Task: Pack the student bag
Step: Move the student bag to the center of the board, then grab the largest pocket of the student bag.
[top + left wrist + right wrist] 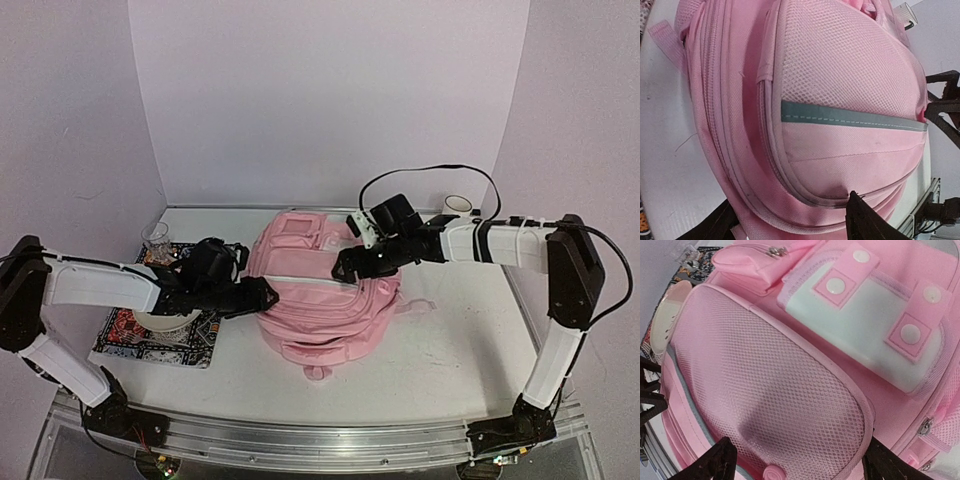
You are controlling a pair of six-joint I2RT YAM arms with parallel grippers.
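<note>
Currently the student bag (320, 305) lies mid-frame on the table (450, 340). The right end effector (350, 265) is spread, released, at its upper right. The left end effector (262, 293) straddles its left edge, grip unclear. Risk: fingers snag mesh, or the soft bag slides instead of opening.

Your right gripper (800, 465) hangs over the student bag (715, 405), fingers (715, 462) spread wide either side of its mesh pocket (770, 385). The white patch (860, 335) sits upper right, and a plate (665, 315) peeks in at left.
</note>
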